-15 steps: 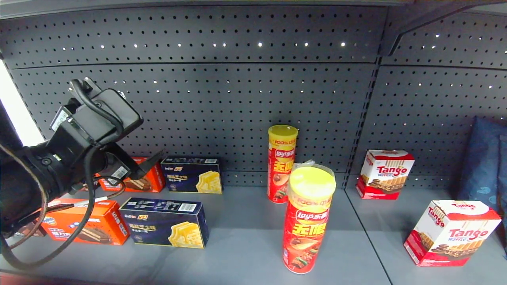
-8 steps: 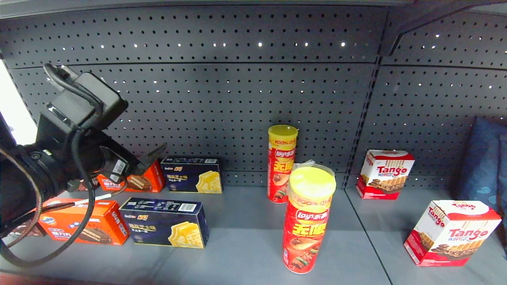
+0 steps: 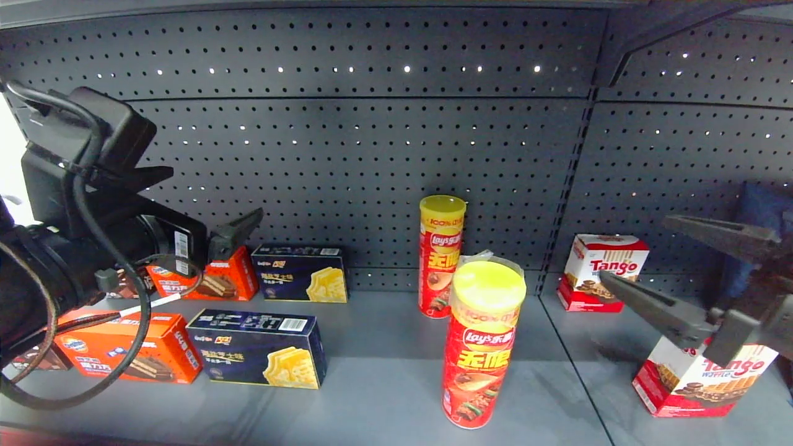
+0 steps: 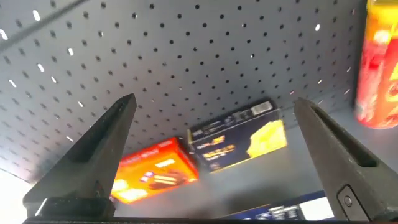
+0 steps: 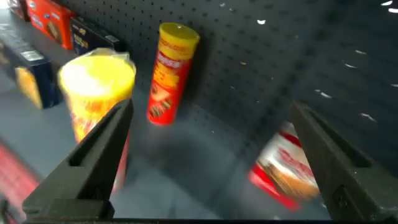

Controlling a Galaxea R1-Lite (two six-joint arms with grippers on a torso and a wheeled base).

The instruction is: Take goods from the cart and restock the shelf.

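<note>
While the spread right end effector half-hides a wafer box, the left end effector gapes.

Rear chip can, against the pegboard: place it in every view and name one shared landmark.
Head view: rear chip can stands centre, behind front can.
Left wrist view: can beyond the rear navy box, outside the fingers.
Right wrist view: can between the fingers, behind front can.
Landmark: rear navy box.
</note>
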